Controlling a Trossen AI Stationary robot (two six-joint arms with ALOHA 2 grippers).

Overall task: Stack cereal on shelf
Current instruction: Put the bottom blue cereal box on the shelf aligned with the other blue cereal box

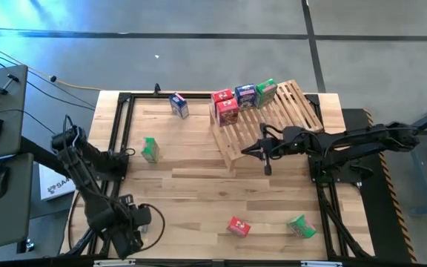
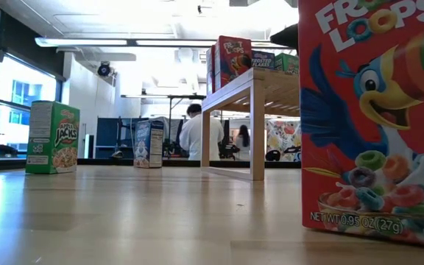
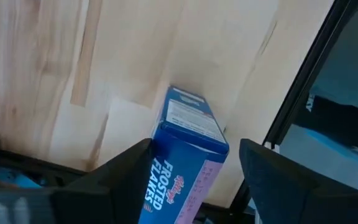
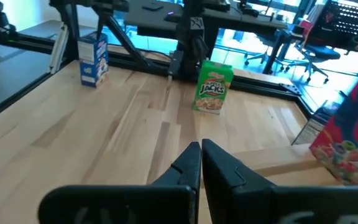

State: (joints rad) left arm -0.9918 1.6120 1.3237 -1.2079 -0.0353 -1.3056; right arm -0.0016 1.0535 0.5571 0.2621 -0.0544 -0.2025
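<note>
The slatted wooden shelf (image 1: 280, 119) slopes at the far right and carries several cereal boxes, red (image 1: 227, 111), blue (image 1: 245, 94) and green (image 1: 266, 90). Loose boxes stand on the table: blue (image 1: 178, 105), green (image 1: 150, 150), red (image 1: 238, 226), green (image 1: 301, 226). My left gripper (image 3: 194, 146) is at the near left corner (image 1: 133, 222), open and pointing down. One finger stands on each side of a blue Frosted Flakes box (image 3: 188, 130), which the arm hides in the high view. My right gripper (image 1: 265, 153) hovers shut and about level beside the shelf's near left end.
The black frame rail (image 3: 303, 93) runs close beside the blue box at the table's edge. The red box (image 2: 374, 118) stands right in front of the low camera and fills that view's right side. People show in the room beyond the table (image 2: 197, 132).
</note>
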